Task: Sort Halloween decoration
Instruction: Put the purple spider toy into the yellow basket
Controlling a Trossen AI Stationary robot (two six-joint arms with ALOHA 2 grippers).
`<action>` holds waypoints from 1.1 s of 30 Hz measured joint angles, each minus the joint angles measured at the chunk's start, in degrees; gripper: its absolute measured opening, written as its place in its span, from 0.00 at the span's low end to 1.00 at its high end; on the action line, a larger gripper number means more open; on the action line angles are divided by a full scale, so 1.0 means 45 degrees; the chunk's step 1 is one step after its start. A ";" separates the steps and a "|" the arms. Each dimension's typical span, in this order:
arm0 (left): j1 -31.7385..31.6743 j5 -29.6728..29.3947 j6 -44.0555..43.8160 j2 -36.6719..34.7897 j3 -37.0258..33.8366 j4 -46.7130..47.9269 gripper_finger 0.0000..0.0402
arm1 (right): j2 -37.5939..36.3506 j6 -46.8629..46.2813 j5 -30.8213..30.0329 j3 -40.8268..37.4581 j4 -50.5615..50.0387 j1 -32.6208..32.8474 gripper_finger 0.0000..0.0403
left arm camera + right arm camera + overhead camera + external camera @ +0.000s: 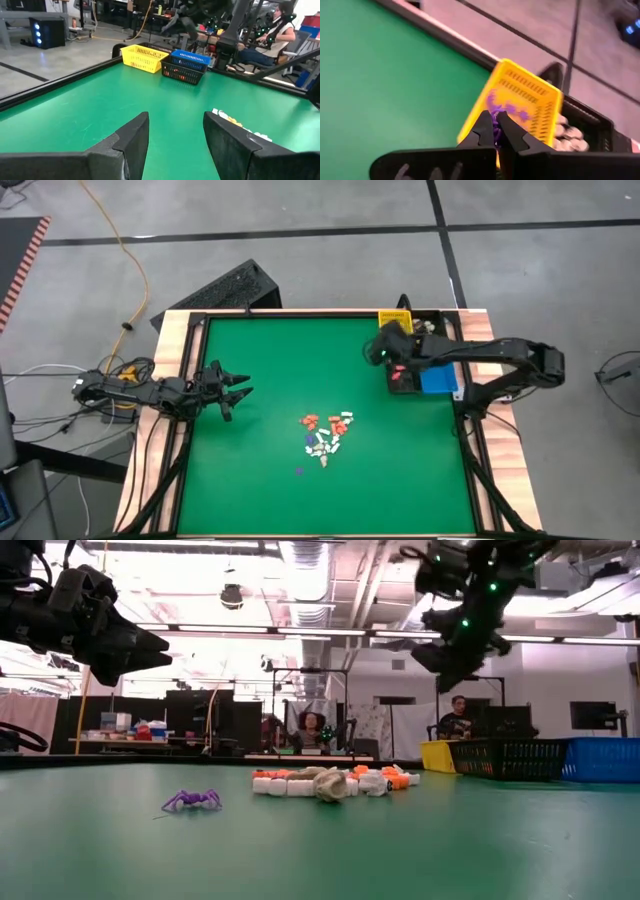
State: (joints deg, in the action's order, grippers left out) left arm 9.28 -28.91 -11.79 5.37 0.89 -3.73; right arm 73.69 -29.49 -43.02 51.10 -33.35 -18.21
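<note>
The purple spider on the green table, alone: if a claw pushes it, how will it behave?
The purple spider looks tiny with thin splayed legs, so probably very light and likely to skid on the smooth table, not roll. The legs seem thin and may bend or snag.

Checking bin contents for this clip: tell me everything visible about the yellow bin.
The yellow bin is a small rectangular basket of slotted, plastic-looking walls, standing upright at the green table's far right corner beside the black bin and blue bin. The right tool, shut on a purple trinket, hangs near its edge; nothing visibly touches the bin except the neighbouring baskets.
</note>
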 joint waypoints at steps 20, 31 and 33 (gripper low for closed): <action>0.0000 0.0000 0.0000 0.0000 0.0000 0.0000 0.44 | 0.2463 0.0868 0.4026 -0.0177 0.1530 -0.3994 0.24; 0.0000 0.0000 0.0000 0.0000 0.0000 0.0000 0.44 | 0.0437 0.1781 0.4304 -0.0172 0.1666 -0.3576 0.49; 0.0000 -0.0002 -0.0002 0.0000 0.0000 0.0000 0.44 | -0.0284 0.1886 0.4488 -0.0167 0.1770 -0.3211 0.50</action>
State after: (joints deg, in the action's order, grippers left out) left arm 9.28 -28.92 -11.80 5.37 0.89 -3.73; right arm 72.41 -21.01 -22.83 50.35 -25.39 -32.66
